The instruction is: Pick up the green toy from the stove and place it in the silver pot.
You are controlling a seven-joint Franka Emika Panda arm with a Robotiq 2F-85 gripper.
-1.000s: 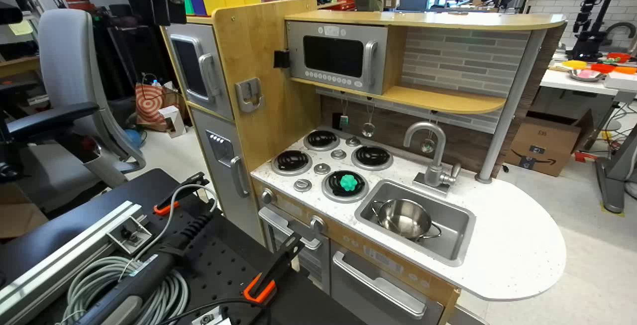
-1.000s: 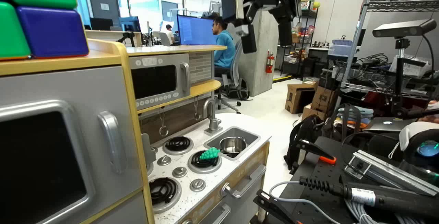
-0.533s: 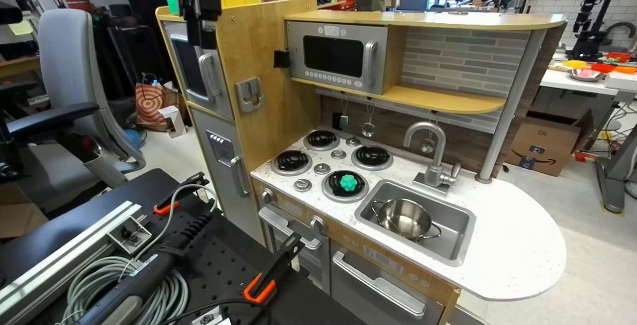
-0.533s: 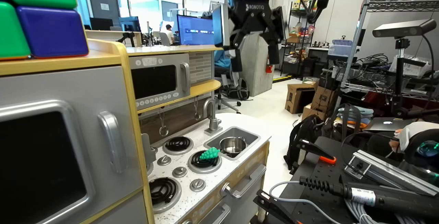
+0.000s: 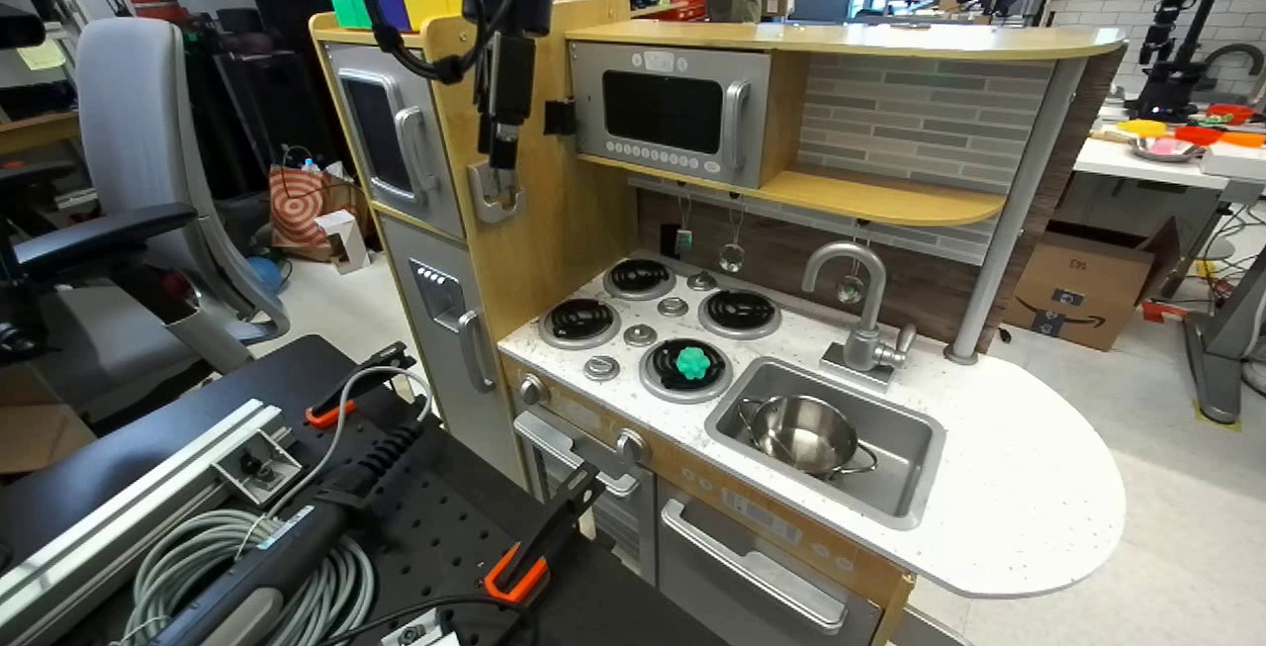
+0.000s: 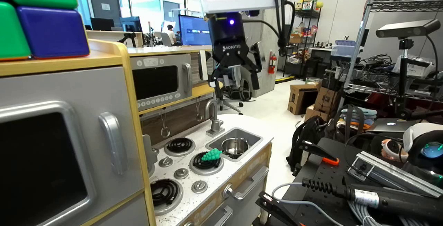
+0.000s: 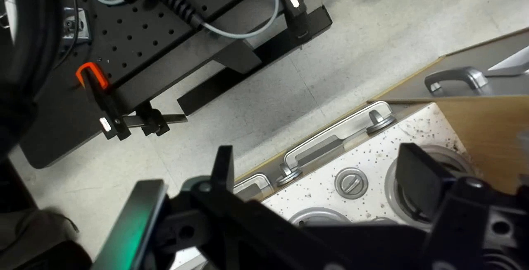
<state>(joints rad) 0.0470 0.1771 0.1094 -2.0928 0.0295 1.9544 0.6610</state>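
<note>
The bright green toy (image 5: pixel 693 363) lies on the burner nearest the sink on the white stove (image 5: pixel 554 361). The toy (image 6: pixel 211 154) and stove (image 6: pixel 180 162) show in both exterior views. The silver pot (image 5: pixel 806 433) stands in the sink beside that burner, and the pot also shows in an exterior view (image 6: pixel 235 146). My gripper (image 6: pixel 237 89) is open and empty, high above the counter and well apart from the toy; it also shows in an exterior view (image 5: pixel 501 156). In the wrist view the gripper (image 7: pixel 316 158) has its fingers wide apart over the stove (image 7: pixel 314 187); toy and pot are hidden there.
The sink (image 5: pixel 915 488) holds the pot, with a tall faucet (image 5: pixel 870 305) behind it. A microwave shelf (image 5: pixel 880 196) overhangs the back. A tall fridge cabinet (image 5: pixel 554 151) flanks the stove. A black table (image 5: pixel 435 527) with clamps and cables stands in front.
My gripper has come down and swung toward the stove, moving right in an exterior view and down and left in an exterior view. The fingers stay open. Toy and pot have not moved.
</note>
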